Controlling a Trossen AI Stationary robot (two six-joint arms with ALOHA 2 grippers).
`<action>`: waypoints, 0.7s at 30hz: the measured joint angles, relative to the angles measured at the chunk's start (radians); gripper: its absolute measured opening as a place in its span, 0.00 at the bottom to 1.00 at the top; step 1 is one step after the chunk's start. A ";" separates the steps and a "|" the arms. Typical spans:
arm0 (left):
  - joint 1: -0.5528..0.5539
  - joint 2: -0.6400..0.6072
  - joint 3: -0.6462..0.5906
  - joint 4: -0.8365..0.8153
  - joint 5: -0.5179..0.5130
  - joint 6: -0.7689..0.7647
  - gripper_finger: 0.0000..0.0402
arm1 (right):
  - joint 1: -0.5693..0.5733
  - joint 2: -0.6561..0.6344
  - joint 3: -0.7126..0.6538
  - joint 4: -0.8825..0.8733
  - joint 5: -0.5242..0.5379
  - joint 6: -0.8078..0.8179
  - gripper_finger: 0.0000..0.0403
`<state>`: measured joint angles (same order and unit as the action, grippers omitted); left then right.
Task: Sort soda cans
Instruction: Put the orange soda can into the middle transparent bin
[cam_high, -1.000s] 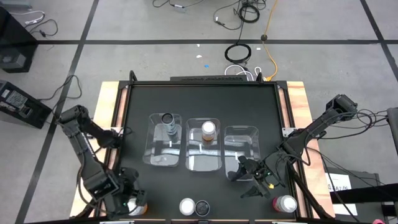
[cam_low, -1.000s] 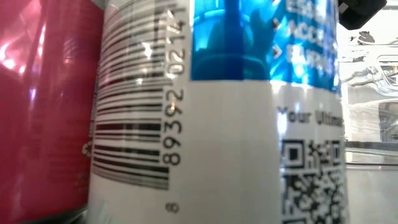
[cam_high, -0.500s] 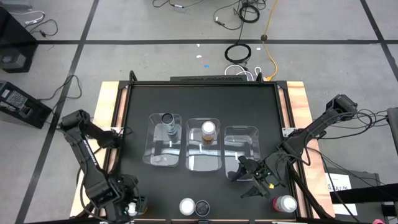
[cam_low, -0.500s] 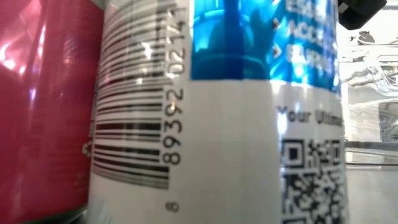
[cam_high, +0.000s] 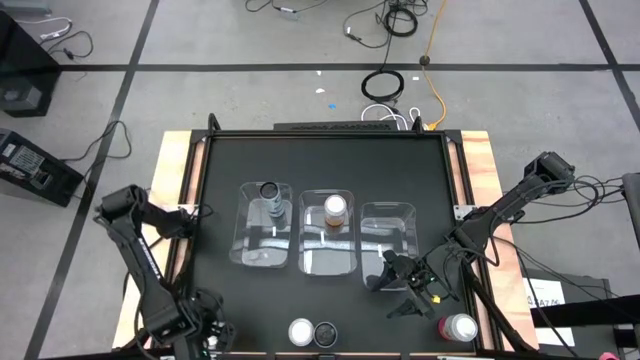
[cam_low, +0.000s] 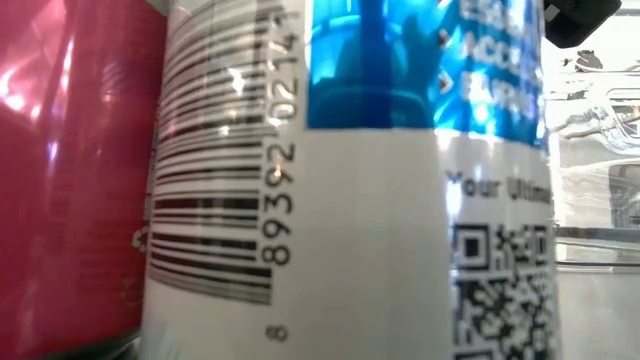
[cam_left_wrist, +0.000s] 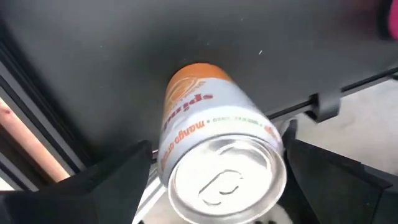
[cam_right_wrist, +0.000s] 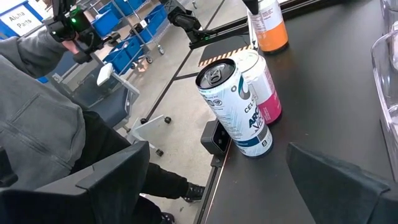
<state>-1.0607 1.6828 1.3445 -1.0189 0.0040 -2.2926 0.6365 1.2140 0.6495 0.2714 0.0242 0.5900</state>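
An orange soda can (cam_left_wrist: 211, 134) stands upright at the table's near left corner, silver top up. My left gripper (cam_left_wrist: 217, 151) is open and points down over it, one finger on each side of the can's top, no touch visible. In the high view that gripper (cam_high: 207, 335) hides the can. A pink can (cam_high: 300, 330) and a white-and-blue can (cam_high: 325, 333) stand together at the near edge. Another pink can (cam_high: 460, 327) stands at the near right. My right gripper (cam_high: 400, 290) waits open by the right bin.
Three clear bins stand in a row mid-table: the left bin (cam_high: 262, 250) holds a dark can (cam_high: 270, 192), the middle bin (cam_high: 328, 262) an orange can (cam_high: 336, 207), and the right bin (cam_high: 388, 215) shows none. A person in a grey sleeve (cam_right_wrist: 43, 124) sits off the table's near left.
My left gripper has moved toward the table's near edge and down, over the orange can at the near left corner, which it now covers in the high view. Its fingers have stayed open. The cans have not moved.
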 joint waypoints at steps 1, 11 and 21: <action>0.000 0.005 0.000 0.002 0.006 0.015 0.95 | 0.000 0.000 0.000 0.000 0.000 0.000 0.92; -0.023 0.058 0.000 0.011 0.023 0.031 0.95 | 0.000 0.000 0.000 0.000 0.000 0.000 0.92; -0.028 0.114 0.000 0.008 0.014 0.057 0.95 | 0.000 0.000 0.000 0.000 0.000 0.000 0.92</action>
<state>-1.0891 1.7968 1.3445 -1.0107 0.0182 -2.2352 0.6361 1.2140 0.6495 0.2714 0.0242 0.5900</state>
